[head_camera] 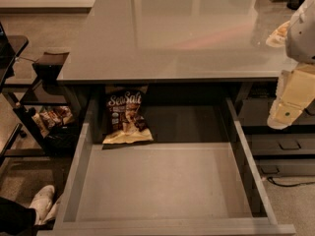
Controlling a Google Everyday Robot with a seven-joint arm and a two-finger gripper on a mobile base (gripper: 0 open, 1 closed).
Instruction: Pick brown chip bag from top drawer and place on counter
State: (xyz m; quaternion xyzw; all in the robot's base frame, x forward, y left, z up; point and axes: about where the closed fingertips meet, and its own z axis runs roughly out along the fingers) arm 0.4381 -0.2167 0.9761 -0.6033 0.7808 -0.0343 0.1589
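The brown chip bag [125, 116] with white "Sea Salt" lettering lies in the back left corner of the open top drawer [167, 186], partly under the counter's front edge. The counter [172, 33] is a glossy grey top above the drawer. My gripper [290, 102] hangs at the right edge of the view, above and to the right of the drawer's right wall, well apart from the bag. It holds nothing that I can see.
A small black side table [49, 63] stands to the left, with reddish-white snack packets [49, 118] on its lower shelf. Dark drawer fronts [285, 144] sit to the right. A white shoe [42, 203] is at the lower left. A pale object [276, 36] lies on the counter's right side.
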